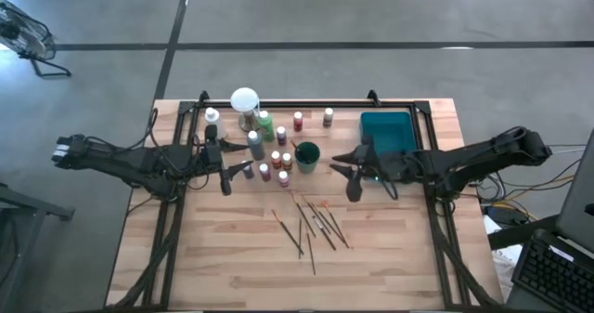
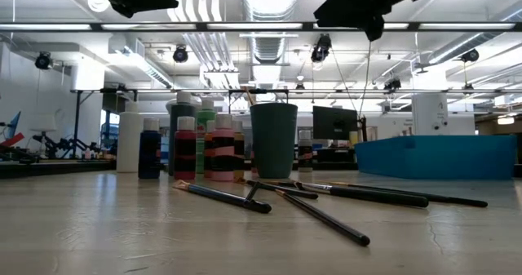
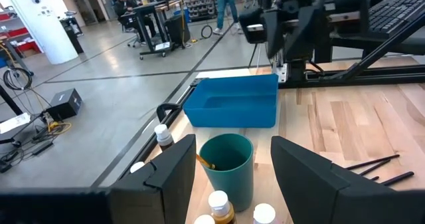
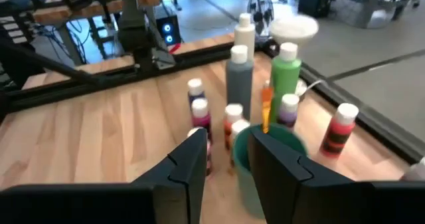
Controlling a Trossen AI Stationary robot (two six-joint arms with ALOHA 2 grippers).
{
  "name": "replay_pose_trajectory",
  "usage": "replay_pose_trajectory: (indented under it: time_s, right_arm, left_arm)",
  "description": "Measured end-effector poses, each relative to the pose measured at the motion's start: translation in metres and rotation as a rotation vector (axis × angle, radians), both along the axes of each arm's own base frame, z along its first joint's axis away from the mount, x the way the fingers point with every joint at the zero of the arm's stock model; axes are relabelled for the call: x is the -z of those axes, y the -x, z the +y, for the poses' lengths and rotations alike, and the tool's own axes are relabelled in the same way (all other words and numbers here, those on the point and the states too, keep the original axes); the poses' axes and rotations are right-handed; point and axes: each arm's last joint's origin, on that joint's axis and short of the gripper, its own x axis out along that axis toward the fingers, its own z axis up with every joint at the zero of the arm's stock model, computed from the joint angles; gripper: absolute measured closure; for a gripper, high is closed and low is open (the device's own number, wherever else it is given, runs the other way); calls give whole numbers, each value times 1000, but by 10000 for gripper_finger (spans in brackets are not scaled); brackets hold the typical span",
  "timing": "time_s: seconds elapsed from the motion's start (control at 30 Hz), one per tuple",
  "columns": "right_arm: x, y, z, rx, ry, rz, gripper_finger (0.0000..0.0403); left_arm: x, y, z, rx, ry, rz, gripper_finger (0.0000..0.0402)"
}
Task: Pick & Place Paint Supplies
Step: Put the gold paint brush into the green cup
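Paint bottles point(image 1: 276, 155) cluster near the surface's far edge, partly hiding one another; brushes point(image 1: 311, 225) lie mid-surface. Left gripper point(image 1: 243, 169) and right gripper point(image 1: 340, 163) flank the green cup point(image 1: 307, 155), jaws parted, empty

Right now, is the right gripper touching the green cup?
Apart. The high view shows bare table between the right gripper and the green cup; the low view shows only bottles and brushes around the cup's base.

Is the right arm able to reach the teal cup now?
Probably yes. The right end effector hovers just beside the teal cup, fingers apart, with bare table between them; the bottles stand on the cup's far side.
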Motion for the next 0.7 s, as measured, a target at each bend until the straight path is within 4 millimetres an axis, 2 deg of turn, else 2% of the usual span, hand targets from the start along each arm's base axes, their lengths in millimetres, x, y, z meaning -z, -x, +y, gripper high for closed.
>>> replay_pose_trajectory:
  time_s: [0.4,0.7]
  right_arm:
    - [17,1,40,92,16,39,282]
    - [27,-3,61,61,65,70,288]
  left_arm:
    - [2,0,0,0,-2,16,200]
    - [4,1,0,0,-4,38,200]
